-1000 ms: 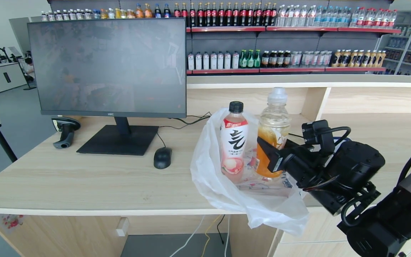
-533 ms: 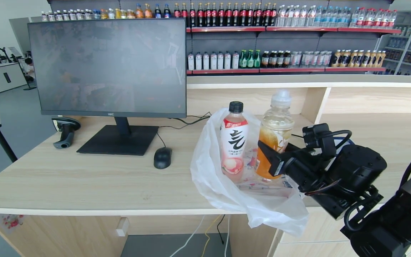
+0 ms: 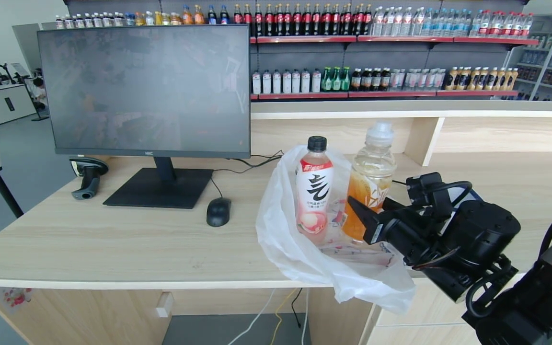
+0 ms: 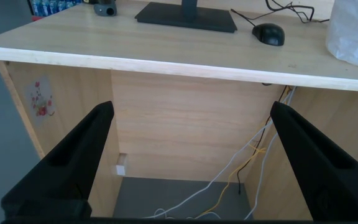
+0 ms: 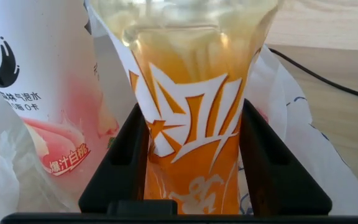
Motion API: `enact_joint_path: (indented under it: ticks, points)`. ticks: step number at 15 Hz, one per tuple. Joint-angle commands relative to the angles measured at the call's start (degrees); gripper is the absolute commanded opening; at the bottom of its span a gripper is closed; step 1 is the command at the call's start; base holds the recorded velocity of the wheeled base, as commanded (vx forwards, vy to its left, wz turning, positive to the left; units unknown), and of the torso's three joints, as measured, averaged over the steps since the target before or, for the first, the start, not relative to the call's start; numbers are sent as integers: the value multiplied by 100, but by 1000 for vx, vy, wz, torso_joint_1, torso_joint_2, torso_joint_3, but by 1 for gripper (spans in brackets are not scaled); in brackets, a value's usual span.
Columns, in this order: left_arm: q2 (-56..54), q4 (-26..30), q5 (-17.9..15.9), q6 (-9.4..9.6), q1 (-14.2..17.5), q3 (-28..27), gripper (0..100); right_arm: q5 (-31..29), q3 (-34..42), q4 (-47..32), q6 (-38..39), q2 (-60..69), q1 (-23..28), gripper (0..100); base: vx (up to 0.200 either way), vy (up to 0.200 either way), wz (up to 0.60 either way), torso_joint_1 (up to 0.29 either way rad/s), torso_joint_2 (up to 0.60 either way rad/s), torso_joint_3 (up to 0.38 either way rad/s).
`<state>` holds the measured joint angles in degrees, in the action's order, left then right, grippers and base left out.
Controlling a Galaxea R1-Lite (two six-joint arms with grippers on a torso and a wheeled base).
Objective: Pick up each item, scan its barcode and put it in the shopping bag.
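The wooden surface [image 3: 113, 239] carries everything. The monitor [image 3: 144, 88] stands at 10 o'clock from the white shopping bag [image 3: 295, 254], which slumps open at the surface's near edge. Inside the bag, my right pincer [image 3: 366, 213] is clamped on the orange juice bottle [image 3: 371, 177], one finger on each side of its label. The bottle leans slightly, just beside the upright peach drink bottle [image 3: 313, 191], at its 3 o'clock. My left pincer [image 4: 191, 107] hangs spread wide below the surface's front edge. The barcode scanner [image 3: 86, 178] sits at 9 o'clock of the monitor's stand, and the black mouse [image 3: 218, 211] lies at 9 o'clock of the bag.
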<state>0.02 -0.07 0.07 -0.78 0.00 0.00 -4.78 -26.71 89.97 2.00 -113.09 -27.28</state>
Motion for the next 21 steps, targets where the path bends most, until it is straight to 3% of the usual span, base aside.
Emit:
enact_joint_path:
  ticks: [1,2,3,15,18,21]
  points:
    - [-2,-1,1,-1,0,0,100,3,34,3,2,-20,4,0,0,0,0,0,0,0]
    - [-2,-1,1,-1,0,0,100,3,43,3,2,-20,-5,0,0,0,0,0,0,0]
    - [-2,-1,1,-1,0,0,100,3,25,3,11,-11,4,100,0,0,0,0,0,0]
    - [-2,-1,-7,16,0,0,100,-6,465,3,-59,1096,-14,100,0,0,0,0,0,0]
    - [-2,-1,-7,25,0,0,100,3,1265,3,-147,2538,-163,100,0,0,0,0,0,0]
    - [-2,-1,-7,34,0,0,100,3,2671,3,-305,4603,-295,100,0,0,0,0,0,0]
